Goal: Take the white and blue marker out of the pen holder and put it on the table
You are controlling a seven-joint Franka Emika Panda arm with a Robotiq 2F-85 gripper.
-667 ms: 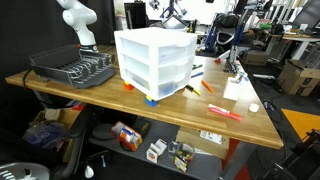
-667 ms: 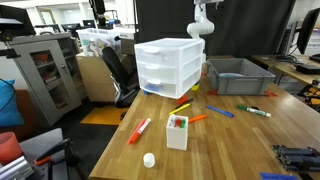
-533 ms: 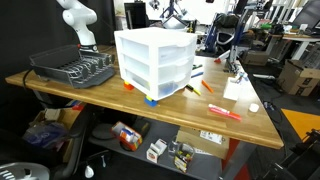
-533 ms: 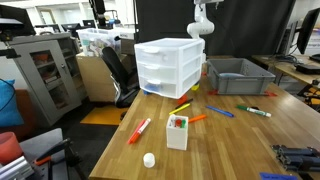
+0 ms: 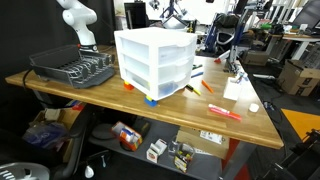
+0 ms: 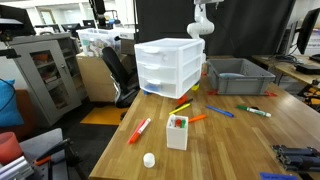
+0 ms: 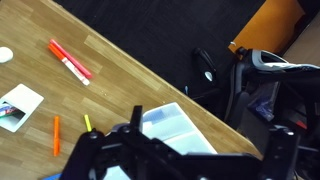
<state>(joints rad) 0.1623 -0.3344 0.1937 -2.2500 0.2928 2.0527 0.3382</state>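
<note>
The white pen holder [image 6: 177,132] stands near the table's front, with a few markers sticking out of it. It also shows in an exterior view [image 5: 238,90] and in the wrist view [image 7: 20,107]. I cannot pick out a white and blue marker among them at this size. The light wooden table [image 6: 240,140] carries everything. The white robot arm [image 6: 203,20] stands far back, behind the drawer unit. In the wrist view my gripper [image 7: 185,160] is high above the drawer unit, with its dark fingers wide apart and nothing between them.
A white three-drawer unit [image 6: 170,68] stands mid-table, next to a grey bin [image 6: 240,78]; a black dish rack [image 5: 72,68] sits at one end. Loose on the table lie a red marker [image 6: 139,130], a white cap [image 6: 149,159], and orange [image 6: 195,119], blue [image 6: 222,112] and green [image 6: 255,111] markers.
</note>
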